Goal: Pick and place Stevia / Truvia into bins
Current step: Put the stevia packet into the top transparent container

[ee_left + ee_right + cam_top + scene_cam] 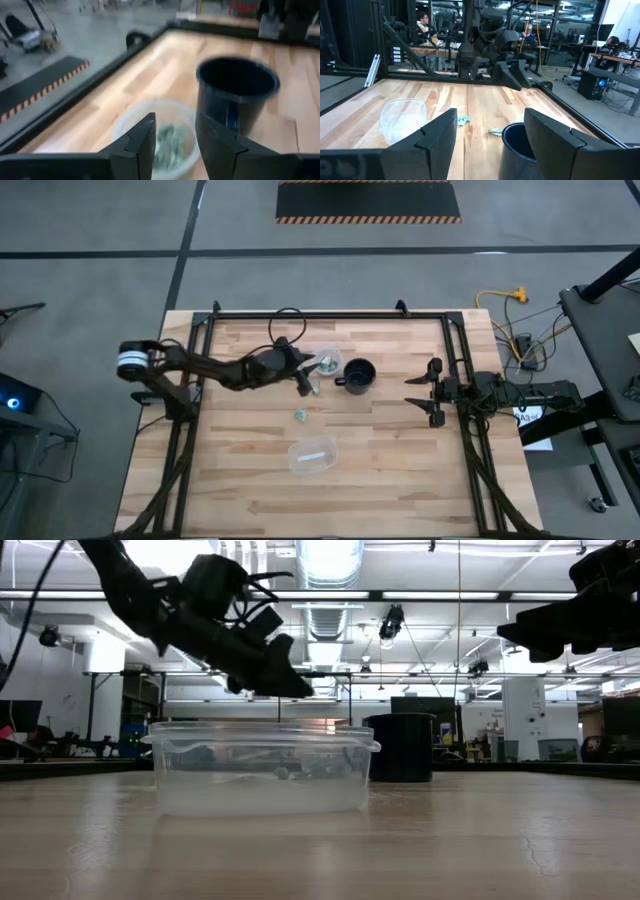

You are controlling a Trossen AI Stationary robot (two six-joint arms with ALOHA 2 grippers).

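The left claw (pixel 306 376) hangs open and empty just beside the clear cup (pixel 328 361), which already holds packets; two loose packets (pixel 301 414) lie on the bench (pixel 400 470) nearby, far closer to it than to the open, waiting right claw (pixel 428 392)

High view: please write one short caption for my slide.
Left hand open beside the round clear cup holding packets; two packets remain on the table; right hand waits open at right.
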